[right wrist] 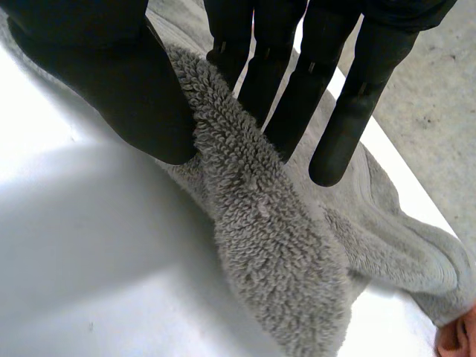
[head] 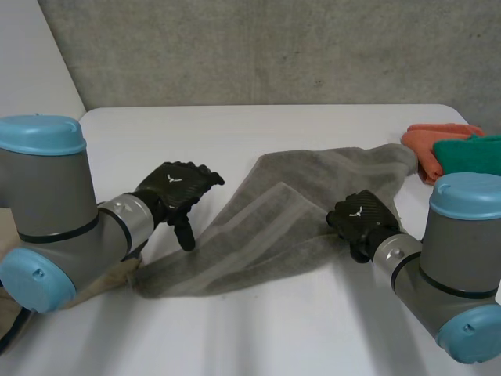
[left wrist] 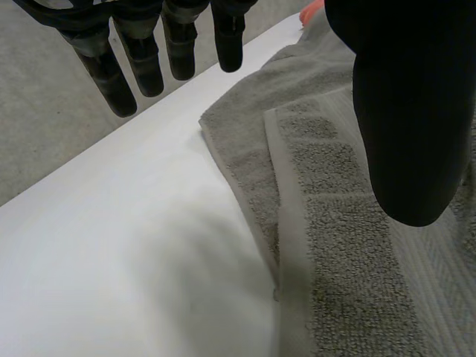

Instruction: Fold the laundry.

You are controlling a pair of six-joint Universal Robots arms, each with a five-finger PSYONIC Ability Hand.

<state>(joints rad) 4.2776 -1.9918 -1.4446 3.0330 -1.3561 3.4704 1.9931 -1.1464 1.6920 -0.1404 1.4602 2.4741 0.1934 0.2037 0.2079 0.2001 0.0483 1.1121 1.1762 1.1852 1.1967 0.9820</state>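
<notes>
A grey towel (head: 266,227) lies rumpled across the middle of the white table (head: 313,125), partly folded over itself. My right hand (head: 356,219) is at the towel's right edge, pinching a ridge of the towel (right wrist: 245,208) between thumb (right wrist: 126,89) and fingers (right wrist: 297,97). My left hand (head: 176,188) hovers just off the towel's left edge with its fingers (left wrist: 141,63) straight and its thumb (left wrist: 405,111) above the towel's banded hem (left wrist: 327,223), holding nothing.
An orange cloth (head: 434,145) and a green cloth (head: 470,153) lie at the table's far right. A tan cloth (head: 109,274) sits under my left arm. A grey wall (head: 274,47) stands behind the table.
</notes>
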